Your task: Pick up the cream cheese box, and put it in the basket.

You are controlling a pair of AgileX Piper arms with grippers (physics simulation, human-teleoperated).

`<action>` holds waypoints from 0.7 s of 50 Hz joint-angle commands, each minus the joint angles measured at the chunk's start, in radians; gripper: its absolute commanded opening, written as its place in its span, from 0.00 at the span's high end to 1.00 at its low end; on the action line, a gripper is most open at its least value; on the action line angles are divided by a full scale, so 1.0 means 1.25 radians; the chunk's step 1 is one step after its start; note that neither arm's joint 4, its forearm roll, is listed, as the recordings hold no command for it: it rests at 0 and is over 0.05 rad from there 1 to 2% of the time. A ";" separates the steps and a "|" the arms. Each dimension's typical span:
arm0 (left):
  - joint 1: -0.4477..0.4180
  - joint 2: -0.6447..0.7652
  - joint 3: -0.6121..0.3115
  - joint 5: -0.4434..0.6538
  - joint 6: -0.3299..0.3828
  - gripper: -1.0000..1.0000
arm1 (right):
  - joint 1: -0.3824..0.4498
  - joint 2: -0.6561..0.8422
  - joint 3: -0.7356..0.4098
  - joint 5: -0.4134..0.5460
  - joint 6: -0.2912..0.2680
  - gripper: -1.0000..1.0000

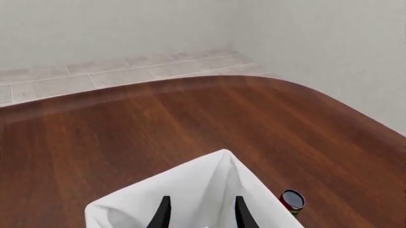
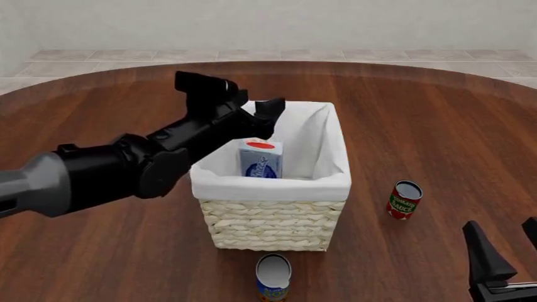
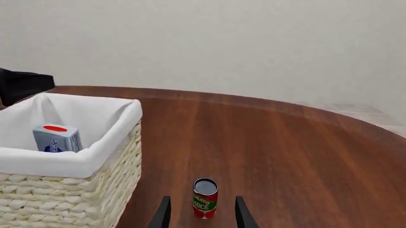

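The cream cheese box stands on end inside the basket, red spot upward, leaning near the left inner wall. In the right wrist view the cream cheese box shows over the white lining of the basket. My left gripper hovers above the basket's far left rim, open, apart from the box. In its own view the left gripper has nothing between its fingers, only the basket's cloth corner beyond. My right gripper waits open at the near right; in its wrist view the right gripper holds nothing.
A red can stands upright right of the basket, also seen as the red can and the red can. A blue-orange can stands in front of the basket. The round wooden table ends before a tiled floor.
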 commanded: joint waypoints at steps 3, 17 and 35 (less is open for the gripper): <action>-0.002 -0.019 0.010 0.002 0.002 0.00 | 0.004 0.000 0.007 -0.005 0.001 0.00; -0.022 -0.114 0.046 0.025 0.017 0.00 | 0.007 0.000 0.018 -0.008 0.007 0.00; -0.071 -0.278 0.096 0.081 0.056 0.00 | 0.010 0.000 0.017 -0.008 0.007 0.00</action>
